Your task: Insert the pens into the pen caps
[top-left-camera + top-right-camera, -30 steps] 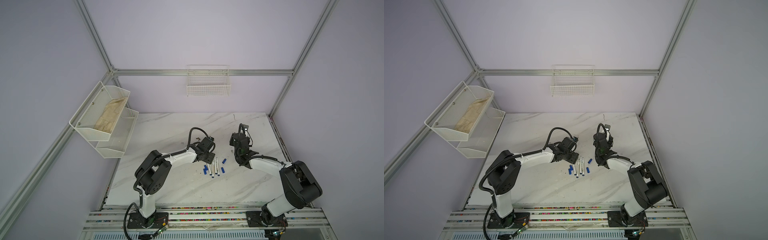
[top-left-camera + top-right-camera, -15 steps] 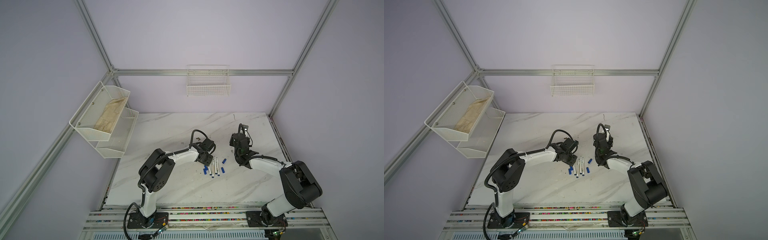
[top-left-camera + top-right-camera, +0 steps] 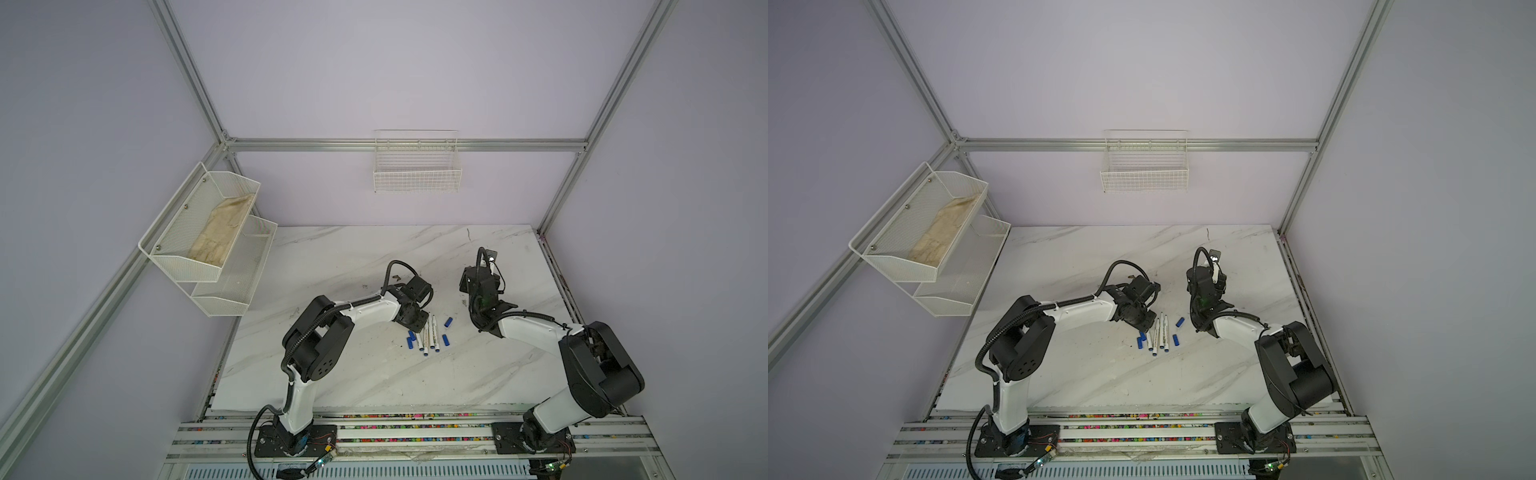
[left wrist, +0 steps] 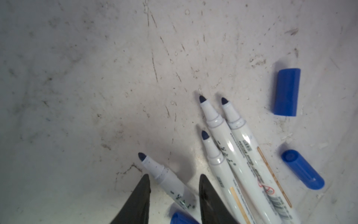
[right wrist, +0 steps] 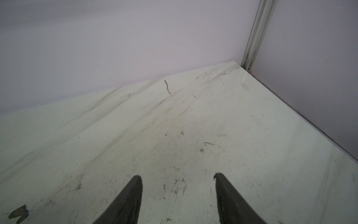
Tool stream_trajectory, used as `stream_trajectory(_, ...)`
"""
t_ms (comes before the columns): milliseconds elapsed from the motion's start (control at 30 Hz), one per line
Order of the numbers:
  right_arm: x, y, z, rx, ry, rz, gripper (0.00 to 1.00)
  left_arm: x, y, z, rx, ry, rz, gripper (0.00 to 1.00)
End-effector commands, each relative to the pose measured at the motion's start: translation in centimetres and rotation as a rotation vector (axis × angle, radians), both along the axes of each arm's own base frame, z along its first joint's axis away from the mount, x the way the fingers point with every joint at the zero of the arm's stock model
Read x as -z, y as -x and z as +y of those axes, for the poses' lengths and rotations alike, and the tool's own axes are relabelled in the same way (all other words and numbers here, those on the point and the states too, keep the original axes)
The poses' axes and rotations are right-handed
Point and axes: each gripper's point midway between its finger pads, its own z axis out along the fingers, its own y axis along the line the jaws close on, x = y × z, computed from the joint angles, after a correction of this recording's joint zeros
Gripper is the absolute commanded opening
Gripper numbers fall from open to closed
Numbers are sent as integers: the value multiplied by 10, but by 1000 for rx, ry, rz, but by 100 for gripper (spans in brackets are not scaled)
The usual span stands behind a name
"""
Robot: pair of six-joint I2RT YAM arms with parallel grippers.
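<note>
Several white pens (image 3: pixel 429 336) lie side by side at the table's middle, with dark-blue pen caps (image 3: pixel 448 321) loose around them in both top views. My left gripper (image 4: pixel 174 175) is low over the left end of the group (image 3: pixel 1158 336). Its jaws stand open on either side of one pen (image 4: pixel 168 180), a gap on each side. Three more pens (image 4: pixel 232 147) lie beside it. Caps lie at the far side (image 4: pixel 287 92), beside the barrels (image 4: pixel 302 168) and under the gripper (image 4: pixel 180 219). My right gripper (image 5: pixel 177 175) is open and empty, held above bare table to the right of the pens.
The marble table (image 3: pixel 374 257) meets walls at the back and right. A white wire basket (image 3: pixel 417 170) hangs on the back wall. A two-tier mesh shelf (image 3: pixel 208 245) holding a cloth hangs at the left. Frame rails run along the front edge.
My left arm has come down toward the left pen and its jaws have narrowed around it. The right arm has not moved.
</note>
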Motion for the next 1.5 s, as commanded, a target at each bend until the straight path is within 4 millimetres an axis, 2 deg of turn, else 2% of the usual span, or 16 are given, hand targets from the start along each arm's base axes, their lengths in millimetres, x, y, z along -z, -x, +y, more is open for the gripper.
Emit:
stream_trajectory(0,-7,-3,-4,36,-2,-13,62,-25,-9,-20,32,62,-27,39)
stream_trajectory(200,-6,-3,-5,42,1,-13,62,-21,-2,-23,56,56,-12,38)
stream_trajectory(433,-6,-2,-6,47,5,-13,62,-16,-3,-25,58,47,1,36)
stream_trajectory(933,-3,-2,-8,57,14,-6,62,-8,-8,-32,91,27,0,23)
stream_trajectory(1167,-3,-2,-10,65,16,-6,62,-9,-15,-35,82,23,-17,18)
stream_trajectory(1467,-6,-1,-14,76,17,-12,62,-8,-37,-49,19,40,-40,11)
